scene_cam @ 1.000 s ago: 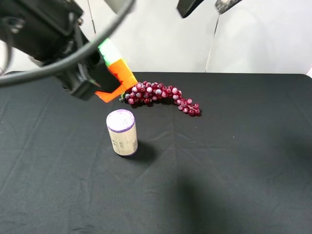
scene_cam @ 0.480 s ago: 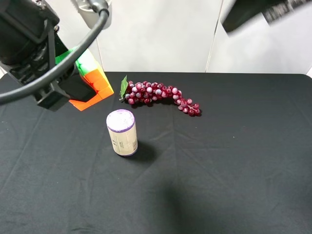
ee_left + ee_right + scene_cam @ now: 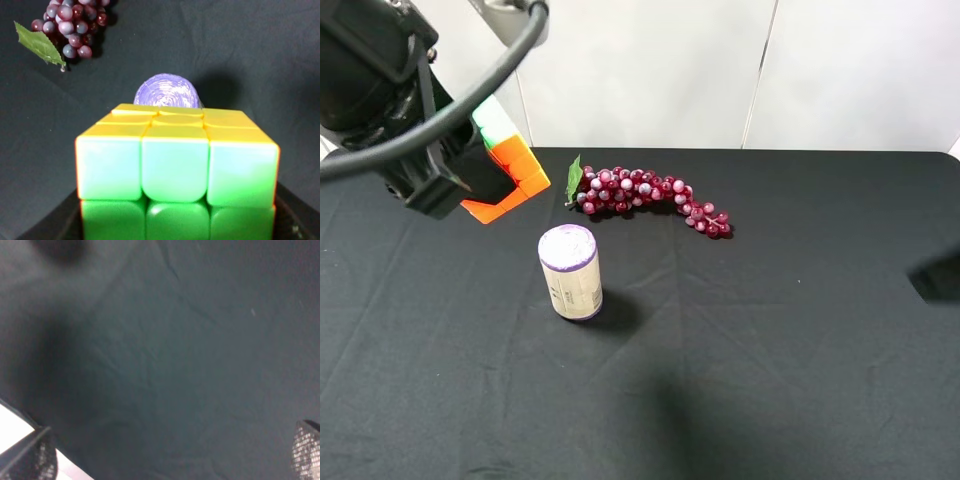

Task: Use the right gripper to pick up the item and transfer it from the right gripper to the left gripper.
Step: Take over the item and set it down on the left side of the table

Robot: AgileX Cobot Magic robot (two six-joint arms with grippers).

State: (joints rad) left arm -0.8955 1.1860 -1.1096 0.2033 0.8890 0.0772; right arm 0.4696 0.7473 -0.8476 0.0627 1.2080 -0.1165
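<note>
Cube (image 3: pixel 506 166) looks light, stiff, kinda slick, left pincer (image 3: pixel 478 180) squeezing its flat faces seems smart, right pincer (image 3: pixel 169 453) gaping empty.

Can (image 3: pixel 167 91) mostly behind cube (image 3: pixel 176 170), L cam

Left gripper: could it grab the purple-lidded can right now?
Probably not. The left gripper is shut on the puzzle cube, so it has no free grip. The can itself stands upright, alone on the black cloth, with nothing crowding it.
</note>
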